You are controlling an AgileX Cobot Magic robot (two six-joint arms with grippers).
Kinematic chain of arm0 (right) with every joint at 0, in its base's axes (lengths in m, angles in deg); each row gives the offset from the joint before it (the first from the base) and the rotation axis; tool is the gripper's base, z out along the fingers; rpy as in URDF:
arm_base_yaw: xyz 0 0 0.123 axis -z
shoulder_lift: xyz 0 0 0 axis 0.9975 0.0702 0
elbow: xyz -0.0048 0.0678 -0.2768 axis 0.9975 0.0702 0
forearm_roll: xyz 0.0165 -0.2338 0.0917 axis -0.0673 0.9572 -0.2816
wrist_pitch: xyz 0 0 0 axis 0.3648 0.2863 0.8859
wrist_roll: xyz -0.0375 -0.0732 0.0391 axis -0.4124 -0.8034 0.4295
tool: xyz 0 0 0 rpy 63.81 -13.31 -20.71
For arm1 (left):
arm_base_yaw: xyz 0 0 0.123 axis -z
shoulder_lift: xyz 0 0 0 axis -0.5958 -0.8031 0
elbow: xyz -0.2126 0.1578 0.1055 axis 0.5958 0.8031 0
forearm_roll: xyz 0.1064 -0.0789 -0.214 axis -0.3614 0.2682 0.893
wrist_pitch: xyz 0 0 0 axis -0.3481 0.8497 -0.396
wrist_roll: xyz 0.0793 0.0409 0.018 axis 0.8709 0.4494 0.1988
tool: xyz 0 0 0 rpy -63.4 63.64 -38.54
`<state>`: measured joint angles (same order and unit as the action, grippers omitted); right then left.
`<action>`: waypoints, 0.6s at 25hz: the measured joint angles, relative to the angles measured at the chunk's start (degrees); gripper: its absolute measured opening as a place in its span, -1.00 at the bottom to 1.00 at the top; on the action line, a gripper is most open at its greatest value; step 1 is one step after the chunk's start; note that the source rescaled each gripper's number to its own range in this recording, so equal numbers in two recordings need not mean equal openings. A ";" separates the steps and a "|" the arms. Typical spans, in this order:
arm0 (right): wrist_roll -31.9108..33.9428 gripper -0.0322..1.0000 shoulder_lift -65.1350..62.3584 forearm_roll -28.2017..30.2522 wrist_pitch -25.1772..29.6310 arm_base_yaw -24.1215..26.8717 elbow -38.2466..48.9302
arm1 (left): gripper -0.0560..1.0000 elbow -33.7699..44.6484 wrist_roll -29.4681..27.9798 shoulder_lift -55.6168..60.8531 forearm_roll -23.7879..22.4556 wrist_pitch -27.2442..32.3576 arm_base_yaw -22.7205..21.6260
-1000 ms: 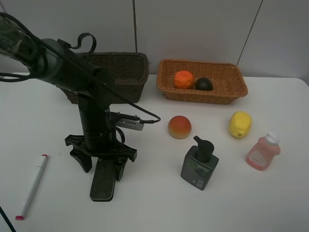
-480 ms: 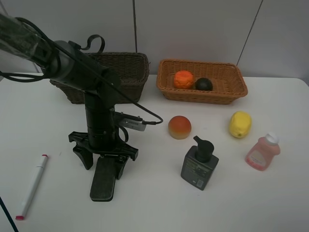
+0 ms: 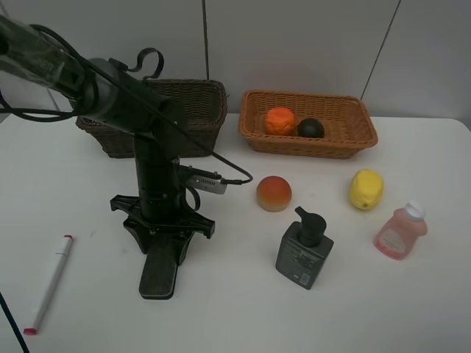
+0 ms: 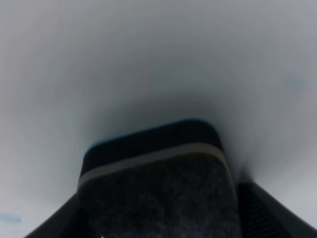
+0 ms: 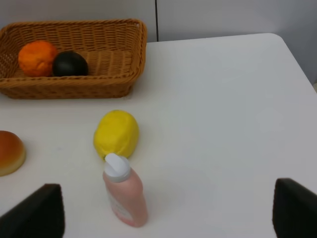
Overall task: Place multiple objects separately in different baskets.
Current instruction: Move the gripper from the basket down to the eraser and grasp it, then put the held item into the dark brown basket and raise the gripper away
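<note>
white table (image 3: 412, 294), eight things directly on it. far edge: dark brown basket (image 3: 199, 110) on the left, orange-tan basket (image 3: 346, 140) on the right, not touching. middle: peach (image 3: 274, 193), pump bottle (image 3: 305, 250) near it. right: lemon (image 3: 366, 189), pink bottle (image 3: 399, 232) upright just beside it. left: board eraser (image 3: 160, 271) flat, marker (image 3: 48, 284) flat, well apart from it

Left claw (image 3: 165, 237) around eraser (image 3: 158, 272) (dark)
</note>
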<state>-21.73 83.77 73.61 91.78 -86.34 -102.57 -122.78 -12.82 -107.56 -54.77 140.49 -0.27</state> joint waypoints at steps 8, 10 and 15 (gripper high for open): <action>0.00 0.99 0.00 0.00 0.00 0.00 0.00 | 0.36 -18.50 1.62 2.07 0.23 8.09 -0.95; 0.00 0.99 0.00 0.00 0.00 0.00 0.00 | 0.36 -25.16 1.62 2.50 0.28 9.44 -1.82; 0.00 0.99 0.00 0.00 0.00 0.00 0.00 | 0.36 -39.92 1.79 2.62 0.28 8.90 -6.77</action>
<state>-21.73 83.77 73.61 91.78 -86.34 -102.57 -162.70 -11.03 -104.94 -54.49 149.40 -7.04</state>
